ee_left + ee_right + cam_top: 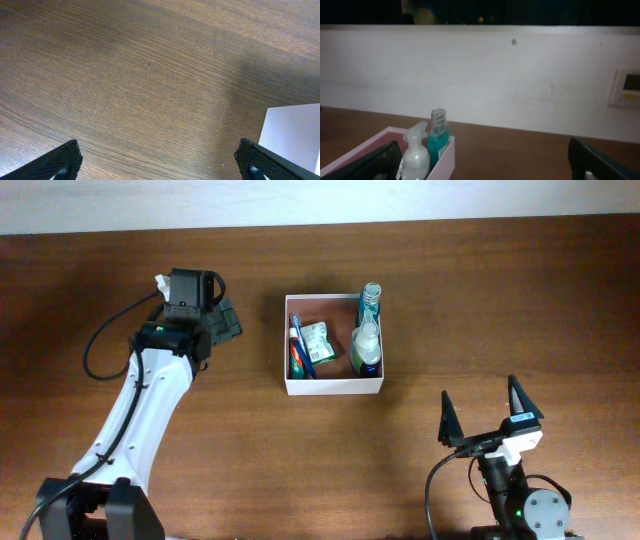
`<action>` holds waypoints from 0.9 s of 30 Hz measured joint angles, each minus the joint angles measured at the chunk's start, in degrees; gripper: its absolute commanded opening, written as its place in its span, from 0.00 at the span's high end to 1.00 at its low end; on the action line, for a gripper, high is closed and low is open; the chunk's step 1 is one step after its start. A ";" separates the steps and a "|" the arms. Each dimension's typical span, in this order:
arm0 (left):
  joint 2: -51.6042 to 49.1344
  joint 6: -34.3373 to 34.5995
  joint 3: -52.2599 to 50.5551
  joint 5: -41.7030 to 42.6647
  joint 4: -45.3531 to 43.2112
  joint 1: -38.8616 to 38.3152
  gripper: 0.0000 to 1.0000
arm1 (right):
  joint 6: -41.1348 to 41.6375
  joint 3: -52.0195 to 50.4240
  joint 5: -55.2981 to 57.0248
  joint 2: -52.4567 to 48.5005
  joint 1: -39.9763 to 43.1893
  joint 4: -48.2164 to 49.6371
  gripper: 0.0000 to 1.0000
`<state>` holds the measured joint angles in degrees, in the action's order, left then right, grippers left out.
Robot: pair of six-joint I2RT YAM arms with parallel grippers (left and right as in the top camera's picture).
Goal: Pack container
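The container (333, 388), a shallow square box with white walls and a reddish-brown inside, sits mid-table. In it stand a teal bottle (372, 302) and a white pump bottle (366, 348) against the right wall. A green packet (320, 340) and a toothbrush with a tube (298, 356) lie to the left. My left gripper (232, 322) hovers left of the box, open and empty, with the box's white corner (295, 131) at the right edge of its wrist view. My right gripper (480, 408) stands open at the front right, looking toward both bottles (438, 136).
The brown wooden table (480, 290) runs to a white wall (480, 75) at the back, which carries a small panel (626, 87). The left arm's black cable (100, 345) loops out to the left. The right arm's base (525, 510) sits at the front edge.
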<state>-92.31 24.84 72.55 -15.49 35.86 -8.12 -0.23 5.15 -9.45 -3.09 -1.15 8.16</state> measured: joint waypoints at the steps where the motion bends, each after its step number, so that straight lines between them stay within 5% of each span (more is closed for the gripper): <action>1: 0.00 0.00 0.00 0.02 0.00 0.00 0.01 | 0.02 -0.37 -0.02 0.00 0.00 0.04 0.02; 27: 0.00 0.00 0.00 0.00 -0.02 0.00 0.01 | -7.67 -4.42 -2.23 2.25 0.00 -11.04 0.02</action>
<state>-92.31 24.84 72.55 -15.49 35.83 -8.12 -7.90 0.73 -11.68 -0.84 -1.15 -2.87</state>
